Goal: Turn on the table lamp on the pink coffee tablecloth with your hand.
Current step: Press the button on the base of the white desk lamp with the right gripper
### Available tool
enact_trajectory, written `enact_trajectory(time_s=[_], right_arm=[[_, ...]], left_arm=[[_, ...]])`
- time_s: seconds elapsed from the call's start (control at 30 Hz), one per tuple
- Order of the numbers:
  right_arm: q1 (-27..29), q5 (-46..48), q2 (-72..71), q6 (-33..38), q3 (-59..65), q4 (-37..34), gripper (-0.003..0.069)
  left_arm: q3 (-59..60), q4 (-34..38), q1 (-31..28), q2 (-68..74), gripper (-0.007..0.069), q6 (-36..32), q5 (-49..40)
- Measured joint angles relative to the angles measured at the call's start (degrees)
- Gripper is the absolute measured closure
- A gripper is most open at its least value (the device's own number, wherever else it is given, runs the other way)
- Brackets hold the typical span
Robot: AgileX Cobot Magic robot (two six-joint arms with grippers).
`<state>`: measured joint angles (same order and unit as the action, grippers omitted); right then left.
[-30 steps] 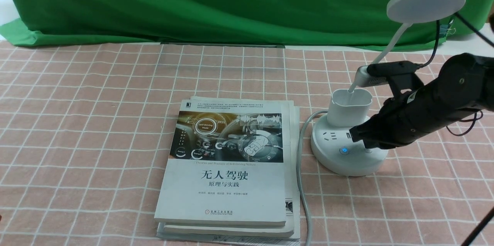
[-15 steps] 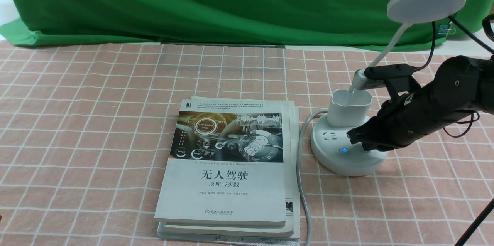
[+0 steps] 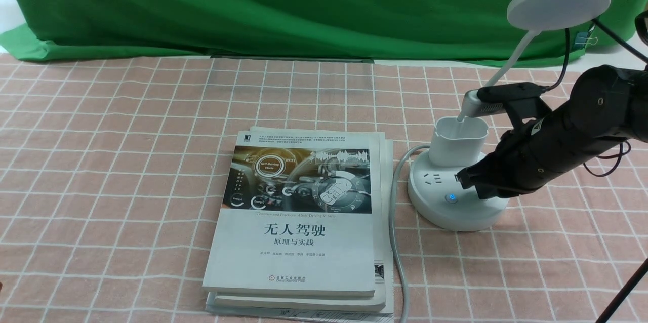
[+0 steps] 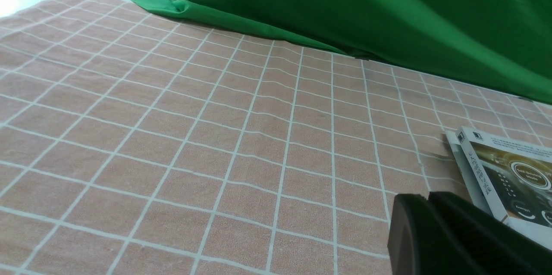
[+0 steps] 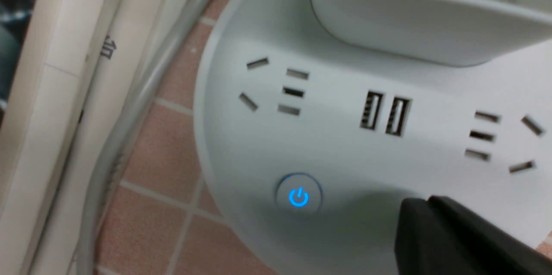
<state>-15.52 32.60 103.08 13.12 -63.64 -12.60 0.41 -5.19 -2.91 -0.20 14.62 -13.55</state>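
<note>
Front view: the white table lamp with flat disc head, bendy neck, oval cup and round socket base (image 3: 458, 143) stands on the salmon-pink tablecloth with a white grid (image 3: 126, 161), at its right side, just right of a stack of grey-covered books (image 3: 298, 211). A grey cable (image 3: 397, 242) runs between books and base. A plain green cloth (image 3: 304, 4) hangs behind. My right gripper (image 3: 461, 179), bulky and black, reaches in from the right with its tip over the front of the base, beside a blue-lit round button (image 3: 450, 198); its jaws are pressed together and carry nothing. Left wrist view: the left gripper (image 4: 428, 199) sits low above the tablecloth (image 4: 194, 137), fingers together with no gap, nothing between them; a corner of the books (image 4: 509, 167) lies near it, with the green cloth (image 4: 345, 7) beyond. Right wrist view: close on the table lamp (image 5: 336, 145), showing sockets and two USB ports. The button (image 5: 298, 196) glows blue. The closed tip of the right gripper (image 5: 424, 206) is just beside it; I cannot tell whether it touches the base.
</note>
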Motion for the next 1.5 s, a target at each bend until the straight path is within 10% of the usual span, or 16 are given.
enact_trajectory(time_s=[1.5], right_arm=[[0.18,2.63,-10.81,-1.18,3.49,0.06,0.0613]], left_arm=[[0.00,0.00,0.00,0.00,0.0606,0.00,0.00]])
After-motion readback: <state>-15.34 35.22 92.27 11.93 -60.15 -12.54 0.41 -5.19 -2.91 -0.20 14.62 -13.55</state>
